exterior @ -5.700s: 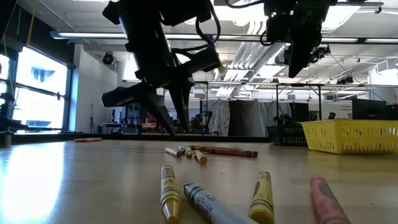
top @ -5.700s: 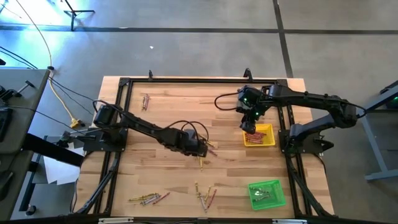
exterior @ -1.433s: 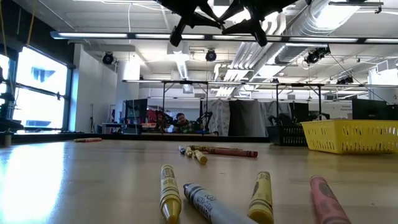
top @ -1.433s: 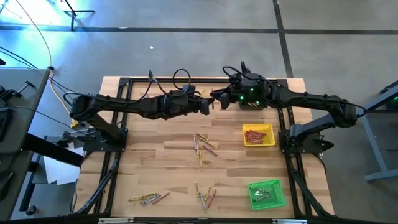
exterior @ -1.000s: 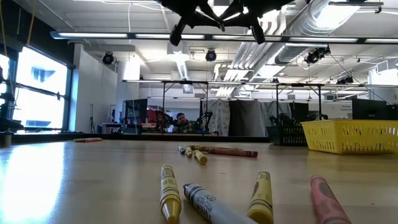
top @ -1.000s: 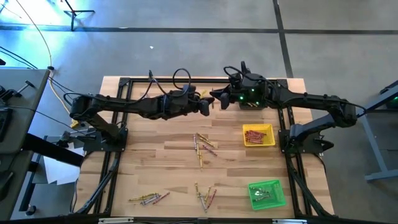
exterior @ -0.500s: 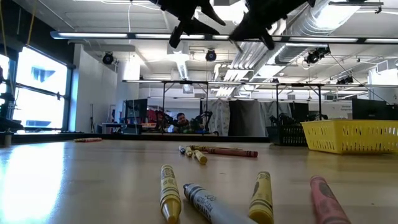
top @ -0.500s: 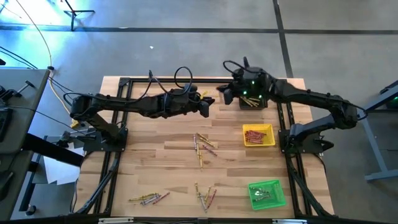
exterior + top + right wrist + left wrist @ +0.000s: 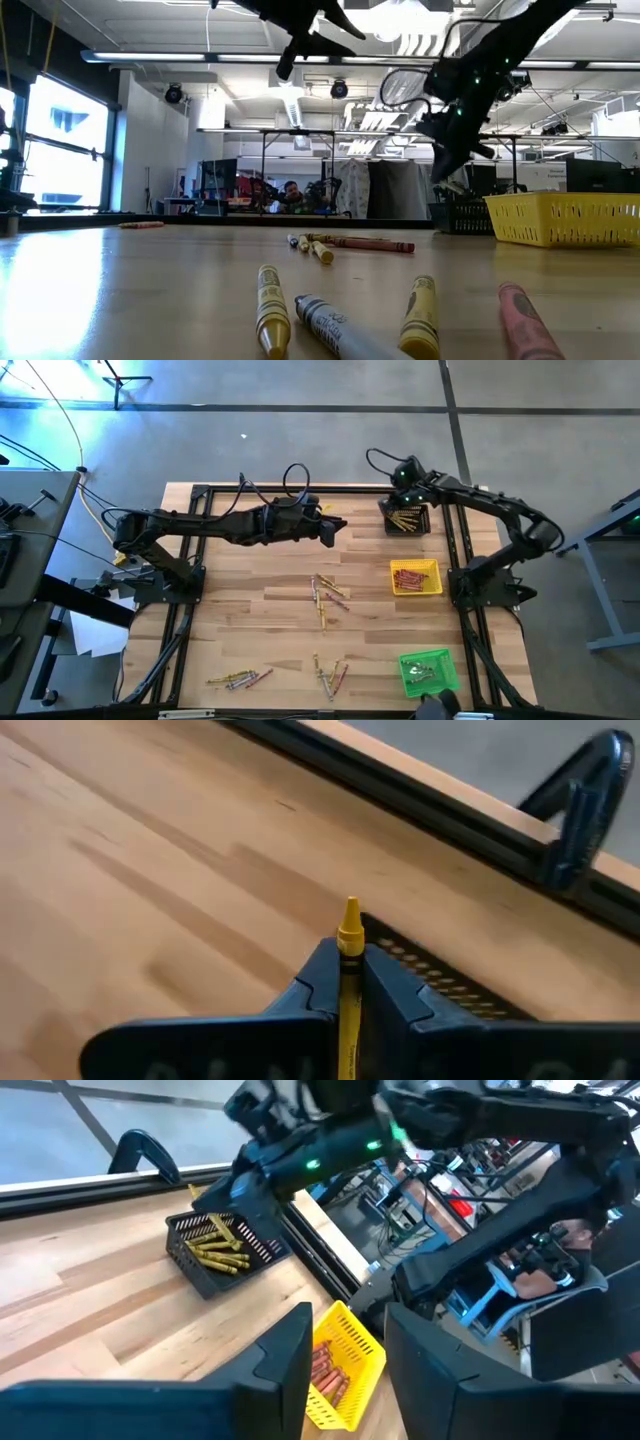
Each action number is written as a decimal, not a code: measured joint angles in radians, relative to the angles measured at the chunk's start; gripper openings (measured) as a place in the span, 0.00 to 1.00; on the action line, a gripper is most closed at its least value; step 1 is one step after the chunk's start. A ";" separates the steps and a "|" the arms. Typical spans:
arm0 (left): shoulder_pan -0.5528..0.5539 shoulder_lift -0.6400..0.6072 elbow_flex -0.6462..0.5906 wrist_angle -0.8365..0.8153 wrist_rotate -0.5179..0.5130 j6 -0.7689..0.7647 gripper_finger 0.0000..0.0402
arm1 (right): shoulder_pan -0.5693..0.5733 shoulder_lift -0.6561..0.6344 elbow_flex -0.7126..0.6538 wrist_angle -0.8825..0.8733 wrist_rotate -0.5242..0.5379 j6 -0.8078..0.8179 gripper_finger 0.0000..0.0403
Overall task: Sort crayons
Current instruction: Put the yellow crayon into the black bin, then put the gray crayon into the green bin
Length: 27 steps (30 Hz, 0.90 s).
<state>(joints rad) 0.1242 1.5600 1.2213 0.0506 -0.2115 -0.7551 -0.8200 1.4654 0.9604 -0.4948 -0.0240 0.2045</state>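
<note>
The right gripper (image 9: pixel 350 982) was pinched on 1 yellow crayon (image 9: pixel 349 970), its tip poking out past the 2 dark fingers. In the high view this gripper (image 9: pixel 398 497) hung at the far edge of the black tray (image 9: pixel 407 520), which held a heap of yellow crayons (image 9: pixel 220 1246). Just nearer than that tray, on the side toward the right arm's base, sat the yellow tray (image 9: pixel 415 578) with red crayons (image 9: pixel 409 574), and well beyond it, near the front edge, the green tray (image 9: pixel 429 670).

The left gripper (image 9: pixel 335 528) was raised over the far middle of the table (image 9: pixel 250 610), its fingers (image 9: pixel 280 1370) spread apart with nothing between them, well apart from the right gripper. Below and in front of it lay a loose cluster of crayons (image 9: pixel 326 596). Farther toward the front edge were 2 more groups (image 9: pixel 330 675), the other (image 9: pixel 240 679) off to the left arm's side, and a few more (image 9: pixel 234 522) lay near the far left corner.
</note>
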 joint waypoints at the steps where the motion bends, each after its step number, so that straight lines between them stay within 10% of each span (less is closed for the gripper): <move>1: 0.000 0.000 0.000 0.000 0.000 0.000 0.27 | -0.009 0.013 -0.004 0.004 0.012 -0.013 0.02; 7: -0.003 0.000 0.000 0.000 0.031 0.000 0.27 | -0.032 0.028 -0.010 -0.049 0.034 -0.082 0.03; 17: -0.003 -0.001 0.000 -0.041 0.081 0.025 0.27 | -0.043 0.027 -0.002 -0.242 0.027 -0.099 0.32; 27: -0.035 -0.001 0.000 -0.572 0.095 -0.135 0.27 | 0.102 -0.151 0.059 -0.381 -0.185 -0.074 0.30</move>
<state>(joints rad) 0.0896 1.5592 1.2213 -0.5213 -0.1165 -0.8899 -0.7175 1.3142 1.0195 -0.8758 -0.2095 0.1304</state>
